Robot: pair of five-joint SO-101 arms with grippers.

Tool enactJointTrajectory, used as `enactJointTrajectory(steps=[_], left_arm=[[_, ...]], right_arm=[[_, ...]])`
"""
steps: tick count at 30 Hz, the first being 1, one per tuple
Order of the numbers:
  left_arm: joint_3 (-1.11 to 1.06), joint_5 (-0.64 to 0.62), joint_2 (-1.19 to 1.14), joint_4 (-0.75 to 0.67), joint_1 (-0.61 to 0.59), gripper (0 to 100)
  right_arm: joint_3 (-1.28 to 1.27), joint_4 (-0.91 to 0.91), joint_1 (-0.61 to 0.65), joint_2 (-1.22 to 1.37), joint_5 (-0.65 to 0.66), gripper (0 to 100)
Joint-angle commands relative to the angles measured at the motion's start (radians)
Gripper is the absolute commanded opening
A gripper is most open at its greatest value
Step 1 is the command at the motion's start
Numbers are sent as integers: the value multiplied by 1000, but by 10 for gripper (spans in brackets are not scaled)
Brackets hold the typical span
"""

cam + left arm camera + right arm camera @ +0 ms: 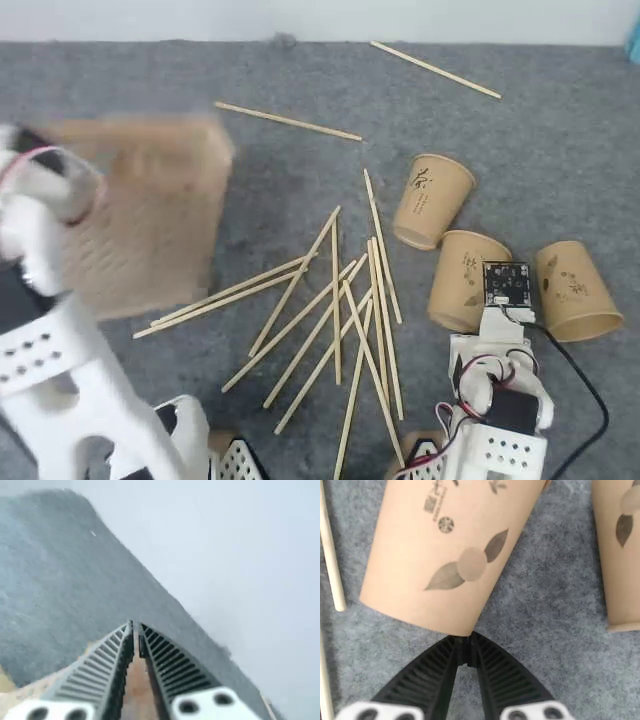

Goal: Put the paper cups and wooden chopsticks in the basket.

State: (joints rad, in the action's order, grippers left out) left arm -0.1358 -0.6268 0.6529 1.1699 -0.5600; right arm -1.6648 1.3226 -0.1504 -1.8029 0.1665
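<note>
A brown woven basket hangs blurred over the left of the grey mat. My left gripper is shut on its brown edge. Three paper cups lie on their sides at the right: one farther back, one in the middle and one at the right. My right gripper is shut, its tips at the base of the middle cup. Several wooden chopsticks lie scattered in the middle. Two more lie at the back, one left of the other.
The white left arm stands at the near left and the right arm's base at the near right, with a black cable beside it. A pale wall borders the mat at the back.
</note>
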Motion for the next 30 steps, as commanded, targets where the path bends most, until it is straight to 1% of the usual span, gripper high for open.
enactJointTrajectory(steps=[1,3,6,10,14,18,21,24,26,30], left_arm=[[27,-25,43,-48,-95,11],[24,-25,43,-44,-109,11],[-36,-9,49,-49,-106,11],[-113,144,49,-46,-75,14],[-168,255,51,-34,-75,16],[-222,368,51,17,-75,17],[-291,451,51,57,-72,17],[-387,535,44,57,-69,20],[-458,591,43,57,-69,56],[-556,669,51,57,-72,186]], right_arm=[[-18,-13,-13,-15,12,8],[-18,-13,-13,-15,12,8],[-18,-13,-13,-15,12,8],[-18,-13,-13,-15,12,8],[-18,-13,-13,-15,12,8],[-18,-13,-13,-15,12,8],[-18,-13,-13,-15,12,8],[-18,-13,-13,-15,12,8],[-18,-13,-13,-15,12,8],[-18,-13,-13,-15,12,8]])
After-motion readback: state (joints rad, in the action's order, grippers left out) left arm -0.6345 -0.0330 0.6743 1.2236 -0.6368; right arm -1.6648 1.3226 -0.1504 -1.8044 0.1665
